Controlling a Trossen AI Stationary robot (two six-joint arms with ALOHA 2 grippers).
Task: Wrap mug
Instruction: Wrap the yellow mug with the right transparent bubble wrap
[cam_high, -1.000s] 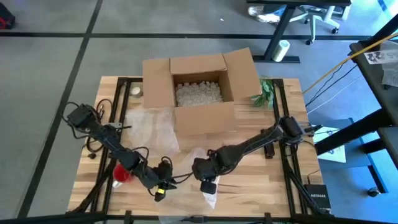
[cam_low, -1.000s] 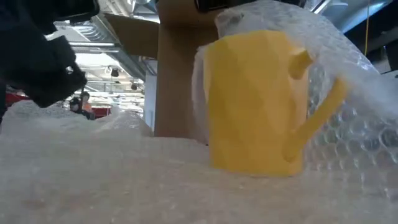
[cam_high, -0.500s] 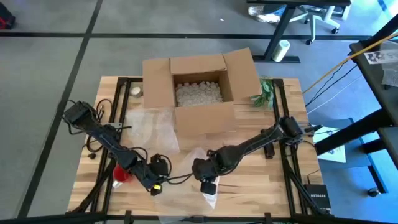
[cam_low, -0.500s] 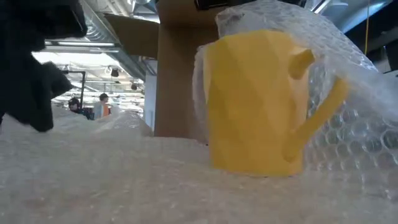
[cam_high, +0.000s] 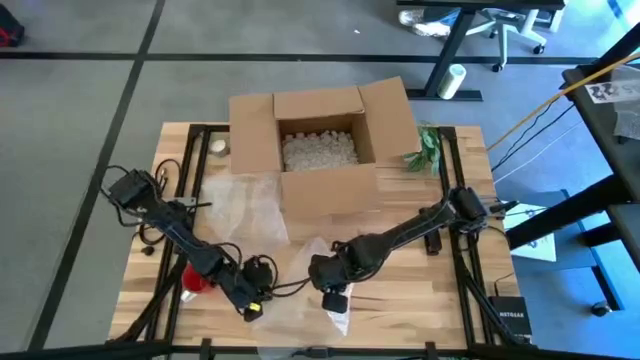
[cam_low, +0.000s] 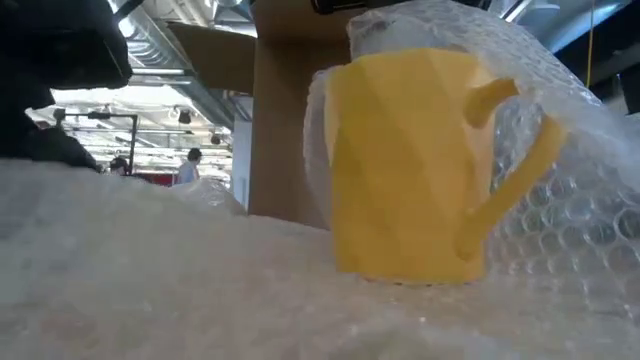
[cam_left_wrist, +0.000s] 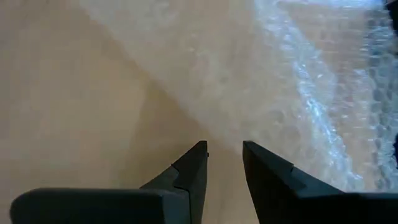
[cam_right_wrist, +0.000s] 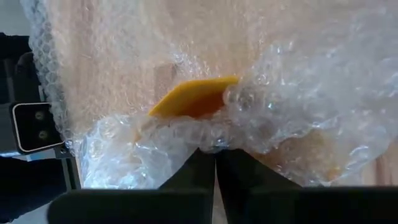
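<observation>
Mug (cam_low: 405, 165), yellow, stands upright on bubble wrap (cam_low: 150, 280) at the near edge of the wooden surface (cam_high: 420, 290), about 6 o'clock from the open cardboard box (cam_high: 320, 145) in the high view. One flap of the wrap is already drawn up over the mug's top and handle side; the side toward the left arm is bare.

Right gripper (cam_right_wrist: 216, 152) is directly at the mug, jaws clenched on a bunched fold of the wrap, with the yellow rim just beyond the fingertips. It is the nearer arm by far.

Left gripper (cam_left_wrist: 224, 155) sits low over the surface at roughly 9 o'clock from the mug, near but not touching it. Its jaws are parted by a narrow gap and grasp nothing; the loose edge of the wrap lies just ahead of them.

Judgement: the wrap is partly done. The coming move turns on that loose edge, which lies between the left jaws and the mug. The mug's long axis is vertical, so the sheet must be carried across and around it while the right jaws hold.

A red object (cam_high: 195, 278) lies beside the left arm, clear of the work.
</observation>
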